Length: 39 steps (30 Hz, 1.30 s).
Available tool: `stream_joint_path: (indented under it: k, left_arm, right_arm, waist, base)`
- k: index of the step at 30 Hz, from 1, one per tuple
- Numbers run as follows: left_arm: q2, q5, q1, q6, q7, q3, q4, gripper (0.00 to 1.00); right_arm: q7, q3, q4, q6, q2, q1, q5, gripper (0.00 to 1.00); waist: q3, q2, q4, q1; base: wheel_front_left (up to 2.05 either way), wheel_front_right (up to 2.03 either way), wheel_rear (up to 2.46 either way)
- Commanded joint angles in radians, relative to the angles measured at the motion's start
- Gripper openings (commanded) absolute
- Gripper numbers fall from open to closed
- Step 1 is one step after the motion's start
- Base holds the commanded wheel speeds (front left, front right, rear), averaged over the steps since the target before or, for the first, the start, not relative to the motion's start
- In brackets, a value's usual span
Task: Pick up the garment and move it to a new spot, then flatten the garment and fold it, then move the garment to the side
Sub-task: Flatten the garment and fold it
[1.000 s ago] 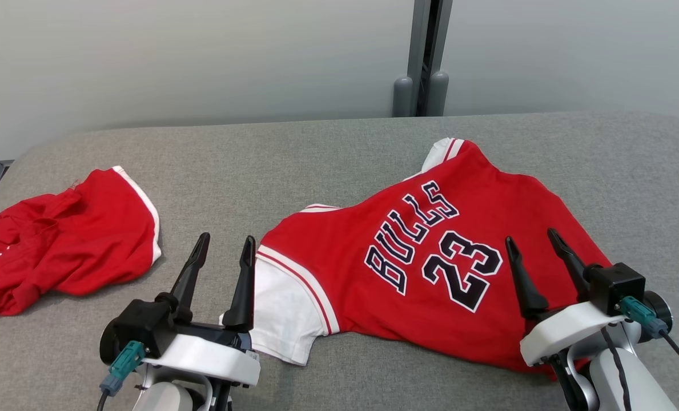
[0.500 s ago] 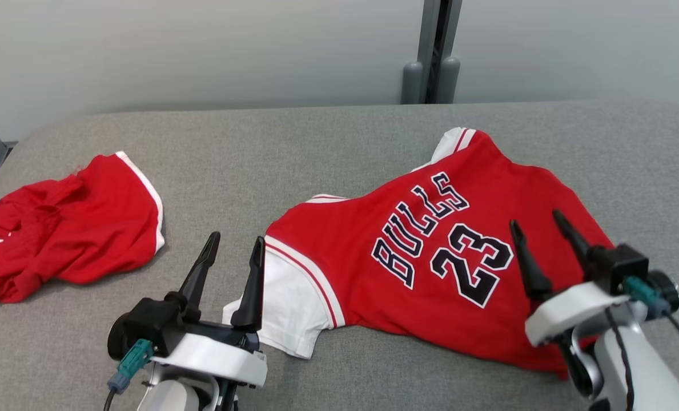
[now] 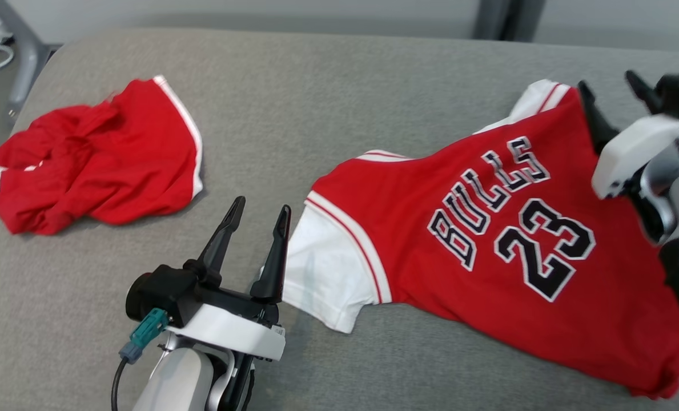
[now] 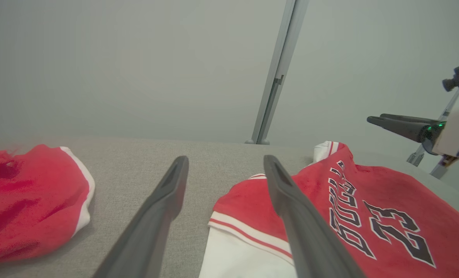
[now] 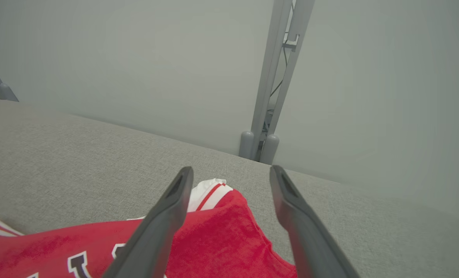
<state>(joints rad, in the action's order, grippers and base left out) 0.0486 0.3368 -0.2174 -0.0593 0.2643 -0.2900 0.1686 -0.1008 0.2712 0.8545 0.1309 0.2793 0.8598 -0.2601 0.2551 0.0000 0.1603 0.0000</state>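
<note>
The garment, a red jersey point(image 3: 408, 228) with white sleeves and "BULLS 23" lettering, lies spread on the grey padded table point(image 3: 316, 103), slanting from centre to lower right. My left gripper point(image 3: 262, 204) stands open just left of the near white sleeve point(image 3: 328, 274), with nothing between its fingers. In the left wrist view, the left gripper point(image 4: 225, 158) straddles the jersey's point(image 4: 387, 193) shoulder edge. Over the jersey's far end by the other sleeve, my right gripper point(image 3: 606, 80) hovers open and empty. The right wrist view shows the right gripper point(image 5: 231, 168) above the jersey point(image 5: 221, 231).
A crumpled red garment with white trim point(image 3: 105, 160) lies at the table's left end, also seen as red cloth point(image 4: 24, 200) in the left wrist view. A grey post point(image 5: 270, 88) stands behind the table against a pale wall. Bare grey surface lies between the two garments.
The head camera has tipped down and shifted, so the whole scene sits higher and rightward. My right gripper has moved forward over the jersey from its near hem to its far sleeve. Both grippers stay open.
</note>
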Motion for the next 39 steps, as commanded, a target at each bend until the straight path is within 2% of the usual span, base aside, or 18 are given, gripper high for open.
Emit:
stream_joint_path:
  k: [1,8,15,19,20,21,22,26,31,35,39]
  left_arm:
    - [0.003,0.010,-0.026,-0.004,0.000,-0.007,-0.001,1.00]
    - [0.003,0.035,-0.047,0.002,0.000,-0.029,-0.003,1.00]
    - [0.004,0.052,-0.051,0.011,0.000,-0.061,-0.005,1.00]
    - [0.003,0.061,-0.056,0.017,0.000,-0.070,-0.006,1.00]
    - [0.003,0.062,-0.058,0.018,0.000,-0.071,-0.005,1.00]
    - [0.003,0.062,-0.059,0.020,0.000,-0.073,-0.005,1.00]
    - [0.003,0.063,-0.061,0.019,0.000,-0.072,-0.005,1.00]
    - [0.003,0.068,-0.063,0.023,0.000,-0.072,-0.007,1.00]
    - [0.003,0.074,-0.067,0.024,0.000,-0.078,-0.010,1.00]
    - [0.004,0.084,-0.073,0.025,0.000,-0.086,-0.013,1.00]
    - [0.004,0.095,-0.073,0.028,0.000,-0.093,-0.017,1.00]
  right_arm:
    - [0.043,0.024,0.048,0.000,0.035,0.063,-0.032,1.00]
    - [0.179,0.146,0.143,0.000,0.109,0.189,-0.125,1.00]
    - [0.327,0.282,0.176,0.000,0.195,0.258,-0.248,1.00]
    - [0.396,0.342,0.173,0.000,0.220,0.270,-0.318,1.00]
    - [0.420,0.360,0.167,0.000,0.222,0.268,-0.339,0.93]
    - [0.434,0.384,0.151,0.000,0.229,0.266,-0.350,0.33]
    - [0.448,0.406,0.136,0.000,0.237,0.263,-0.369,0.00]
    - [0.395,0.472,0.075,0.000,0.268,0.288,-0.408,0.00]
    - [0.259,0.541,0.028,0.000,0.269,0.338,-0.423,0.00]
    - [0.109,0.605,0.028,0.000,0.268,0.413,-0.375,0.00]
    - [-0.037,0.649,0.105,0.000,0.242,0.495,-0.281,0.00]
  waist:
    - [0.070,0.0000,0.074,0.0000]
    - [0.124,0.0000,0.139,0.0000]
    - [0.155,0.0000,0.184,0.0000]
    - [0.158,0.0000,0.194,0.0000]
    - [0.158,0.0000,0.195,0.0000]
    - [0.157,0.0000,0.196,0.0000]
    - [0.156,0.0000,0.196,0.0000]
    - [0.154,0.0000,0.197,0.0000]
    - [0.155,0.0000,0.202,0.0000]
    - [0.157,0.0000,0.216,0.0000]
    - [0.159,0.0000,0.239,0.0000]
  base:
    - [0.00,0.00,0.00]
    - [0.00,0.00,0.00]
    - [0.00,0.00,0.00]
    - [0.00,0.00,0.00]
    - [0.00,0.00,0.00]
    - [0.00,0.00,0.00]
    - [0.00,0.00,0.00]
    - [0.00,0.00,0.00]
    - [0.00,0.00,0.00]
    - [0.00,0.00,0.00]
    - [0.00,0.00,0.00]
